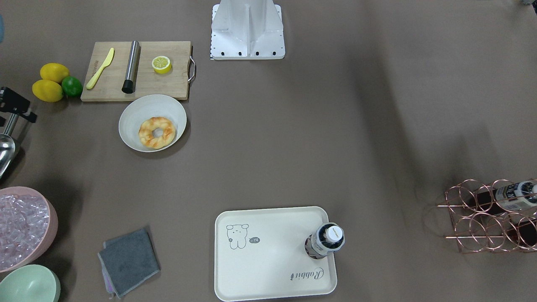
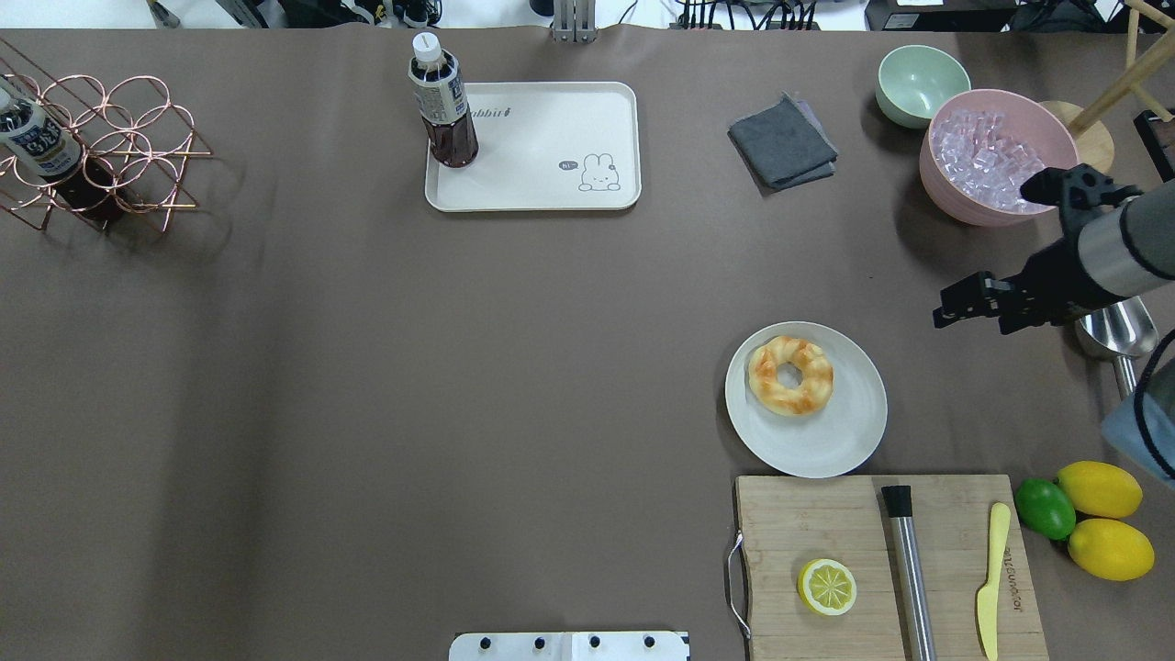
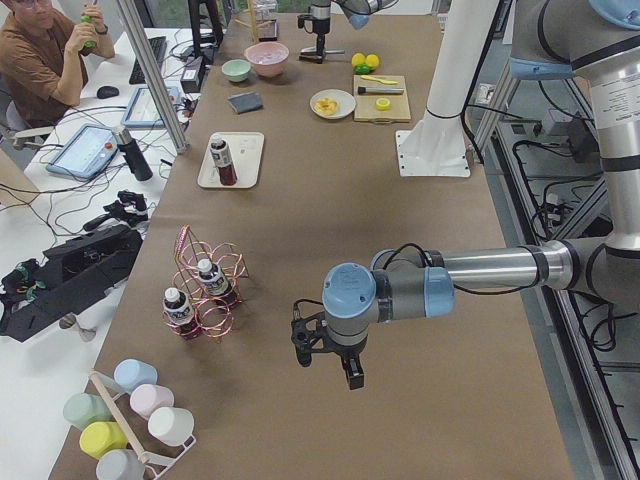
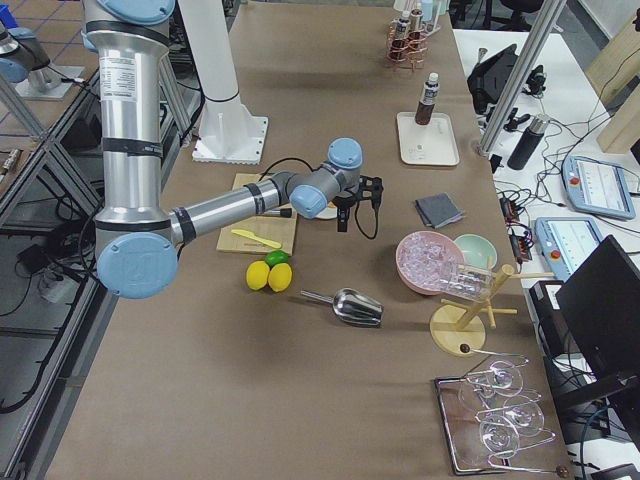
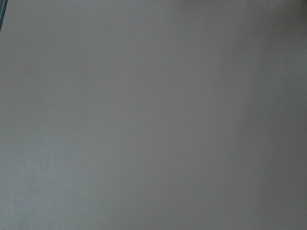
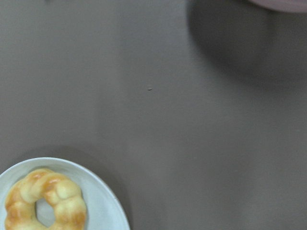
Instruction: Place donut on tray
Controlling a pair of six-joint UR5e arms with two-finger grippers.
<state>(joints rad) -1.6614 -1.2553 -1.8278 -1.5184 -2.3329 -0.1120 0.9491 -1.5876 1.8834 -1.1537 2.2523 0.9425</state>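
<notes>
One donut [image 2: 790, 375] lies on one white plate [image 2: 826, 441], low and to the left of the right pincer [image 2: 959, 303], which hangs spread and empty. One tray [image 2: 542, 138], well apart farther left, carries one bottle [image 2: 445, 110]. Whether the left pincer [image 3: 328, 365] is wide or narrow cannot be told.

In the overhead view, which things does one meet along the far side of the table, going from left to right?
Copper wire rack → tray → grey cloth → green bowl → pink bowl of ice.

Bright, even overhead light; soft shadows; wrist views dim, slightly blurred.
</notes>
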